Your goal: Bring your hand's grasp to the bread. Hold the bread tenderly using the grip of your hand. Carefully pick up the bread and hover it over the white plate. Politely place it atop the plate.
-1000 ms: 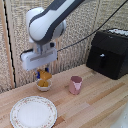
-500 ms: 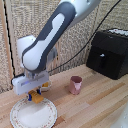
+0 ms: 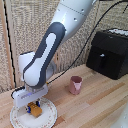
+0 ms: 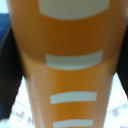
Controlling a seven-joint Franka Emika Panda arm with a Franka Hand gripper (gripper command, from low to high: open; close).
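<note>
My hand (image 3: 34,106) hangs low over the white plate (image 3: 50,116), which lies at the near edge of the wooden table on the exterior view's left. Its blue-tipped fingers are shut on the bread (image 3: 36,112), a small golden-brown piece that sits just above or on the plate's middle; contact cannot be told. In the wrist view the bread (image 4: 65,75) fills the picture, orange-brown with pale stripes. Dark fingers (image 4: 7,75) press on both of its sides, and the plate (image 4: 14,114) shows behind it.
A pink cup (image 3: 75,85) stands on the table to the exterior view's right of the plate. A black box-shaped appliance (image 3: 110,52) sits at the back right, with a cable running up past it from my hand. A slatted wall closes off the back.
The arm has swung down and towards the exterior view's left, carrying the bread from well above the table to just over the plate's middle. The cup has not moved.
</note>
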